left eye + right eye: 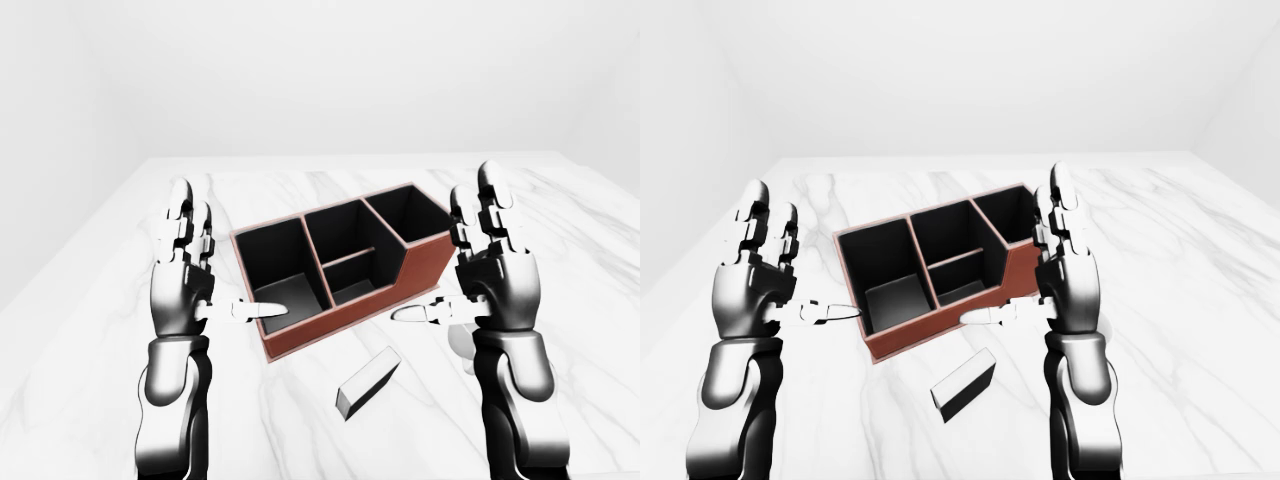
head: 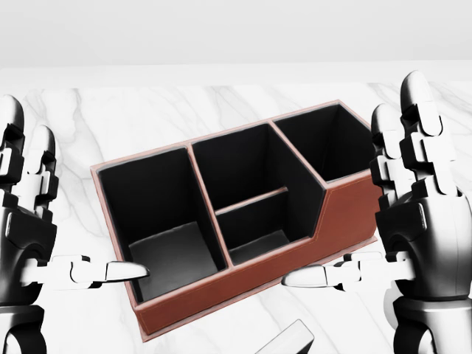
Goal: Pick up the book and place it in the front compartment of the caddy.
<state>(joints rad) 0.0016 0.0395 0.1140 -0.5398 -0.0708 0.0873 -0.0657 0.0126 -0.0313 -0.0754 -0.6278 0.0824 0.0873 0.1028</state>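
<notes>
Here the left hand [image 1: 180, 285] and right hand [image 1: 495, 280], fingers spread, flank the caddy [image 1: 345, 265]; book [image 1: 367, 382] lies apart below

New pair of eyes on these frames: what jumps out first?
The reddish-brown caddy with black compartments sits mid-view on the white marble table. The left hand and right hand are raised open on either side of it. The book lies on the marble below the caddy, untouched.
</notes>
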